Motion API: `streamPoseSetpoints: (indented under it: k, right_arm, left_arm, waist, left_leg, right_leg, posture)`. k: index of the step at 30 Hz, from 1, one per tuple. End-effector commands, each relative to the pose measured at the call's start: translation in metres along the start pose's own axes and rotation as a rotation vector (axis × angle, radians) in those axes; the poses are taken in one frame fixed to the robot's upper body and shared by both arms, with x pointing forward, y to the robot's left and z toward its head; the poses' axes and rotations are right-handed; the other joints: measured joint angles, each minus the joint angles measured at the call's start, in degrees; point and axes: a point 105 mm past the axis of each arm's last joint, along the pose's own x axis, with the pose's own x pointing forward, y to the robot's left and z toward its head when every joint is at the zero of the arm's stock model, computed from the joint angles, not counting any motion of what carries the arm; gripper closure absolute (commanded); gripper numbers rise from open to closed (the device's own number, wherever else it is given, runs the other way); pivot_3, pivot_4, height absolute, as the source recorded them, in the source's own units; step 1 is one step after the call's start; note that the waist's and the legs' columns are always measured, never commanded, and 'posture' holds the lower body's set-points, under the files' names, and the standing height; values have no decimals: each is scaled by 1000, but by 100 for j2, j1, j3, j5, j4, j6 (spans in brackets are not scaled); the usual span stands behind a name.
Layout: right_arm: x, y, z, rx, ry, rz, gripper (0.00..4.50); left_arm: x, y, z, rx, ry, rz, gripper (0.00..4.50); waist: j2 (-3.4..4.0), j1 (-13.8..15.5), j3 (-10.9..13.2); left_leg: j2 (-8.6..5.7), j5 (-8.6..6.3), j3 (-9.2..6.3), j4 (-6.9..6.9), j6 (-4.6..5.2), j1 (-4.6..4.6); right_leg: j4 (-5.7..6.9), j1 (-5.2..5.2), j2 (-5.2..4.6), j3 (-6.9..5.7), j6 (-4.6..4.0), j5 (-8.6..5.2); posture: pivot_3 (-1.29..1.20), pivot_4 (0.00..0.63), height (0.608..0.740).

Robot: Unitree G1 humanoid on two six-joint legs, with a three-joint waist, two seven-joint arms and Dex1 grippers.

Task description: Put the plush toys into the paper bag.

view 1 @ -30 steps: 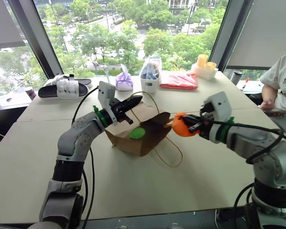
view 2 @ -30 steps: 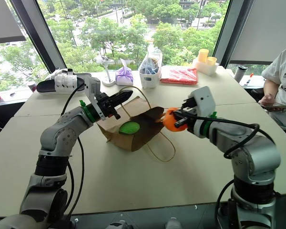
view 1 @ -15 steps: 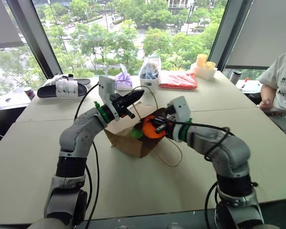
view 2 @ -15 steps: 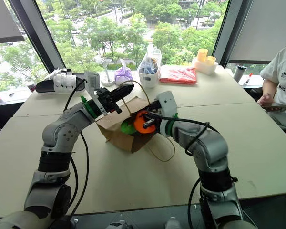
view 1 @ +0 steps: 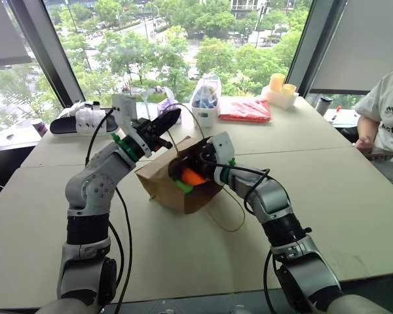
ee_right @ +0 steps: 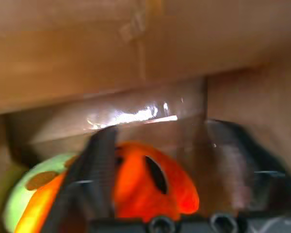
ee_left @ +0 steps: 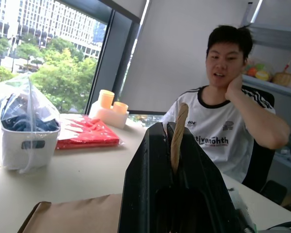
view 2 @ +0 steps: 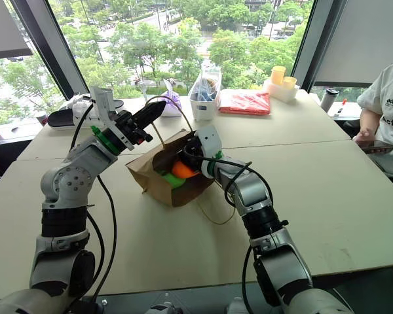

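Since the earlier frames, we are seeing our right claw [view 2: 183, 159] gone from holding the orange plush toy [view 2: 181, 170] out beside the paper bag [view 2: 150, 175] to reaching deep into the bag's mouth, while our left claw [view 2: 154, 110] has lifted the cord handle [ee_left: 177, 137] higher and further toward our left. Right now our right claw is standing spread wide inside the bag, its fingers [ee_right: 94, 167] flanking the orange toy rather than squeezing it, so we are judging the toy to be released. Our left claw is staying clamped tight on the cord handle, holding the mouth up. Both toys are lying inside the bag, the green plush toy [view 2: 172, 181] just below and touching the orange one. What could go wrong from here, we are thinking: pulling the right claw back could drag the orange toy out if a finger is catching its fabric, or the fingers could snag the paper rim and tip the bag over on the table [view 1: 183, 248]; the bag is leaning on its side, so letting the handle go too early could let the toys roll out. Counting, we are finding two plush toys, one paper bag and two claws, and one person's hand [view 1: 367, 141] is resting at the far right of the table
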Motion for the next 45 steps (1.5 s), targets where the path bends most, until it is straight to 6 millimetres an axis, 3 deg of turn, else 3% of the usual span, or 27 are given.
streamPoseSetpoints:
  k: [1,6,9,12,16,19,22,25,33,45]
  right_arm:
    - [-29,0,38,-24,-100,22,58]
    - [-91,-25,56,-21,-104,-23,58]
    - [-116,-40,46,-3,-50,-63,58]
    - [-125,-45,28,43,-1,-77,58]
    - [-128,-42,8,98,38,-65,58]
    - [-132,-38,-13,-151,81,-54,58]
    - [-133,-31,-38,-232,135,-20,58]
    - [-132,-28,-34,-117,84,-14,58]
    - [-134,-46,-25,81,114,-116,58]
    - [-114,-16,-58,272,236,-64,58]
  left_arm:
    - [-2,5,20,37,-61,20,4500]
    - [-2,17,29,55,-78,50,4500]
    - [-1,24,32,68,-80,59,4500]
    - [0,27,32,71,-79,59,4500]
    - [1,28,31,79,-73,52,4500]
    - [2,29,32,86,-73,52,4500]
    - [0,31,34,94,-75,55,4500]
    - [-1,32,35,100,-76,56,4500]
    - [1,29,31,104,-69,41,4500]
    - [5,24,24,89,-70,21,4500]
  waist:
    - [0,11,0]
    - [-2,59,0]
    - [-2,50,0]
    - [-2,0,0]
    - [-2,13,0]
    - [-3,54,1]
    - [-11,47,5]
    - [-12,10,5]
    - [-11,61,5]
    - [-11,39,5]
  left_leg:
    - [0,0,-2,1,0,-1]
    - [-3,-8,-9,5,13,-10]
    - [-3,-15,-9,5,26,-10]
    - [0,-16,-1,2,28,-6]
    - [8,-16,3,2,28,-3]
    - [5,-16,14,4,28,-5]
    - [-2,-12,20,9,21,-9]
    - [1,-9,21,9,15,-7]
    - [21,-13,2,8,22,-2]
    - [23,-13,2,4,21,-2]
  right_leg:
    - [0,0,0,-1,0,0]
    - [-6,4,0,-2,0,0]
    - [-10,7,2,-2,0,0]
    - [-10,7,2,-1,0,0]
    - [-7,5,7,1,0,0]
    - [-8,7,5,1,0,0]
    - [-12,11,2,0,3,-1]
    - [-12,11,3,2,2,-1]
    - [-11,12,15,3,-5,3]
    - [-9,9,19,3,-6,4]
  posture:
    - [0,150,740]
    - [0,150,740]
    - [0,150,740]
    - [0,150,740]
    - [0,150,740]
    - [0,150,740]
    - [0,150,740]
    - [0,150,740]
    - [0,150,740]
    - [0,150,740]
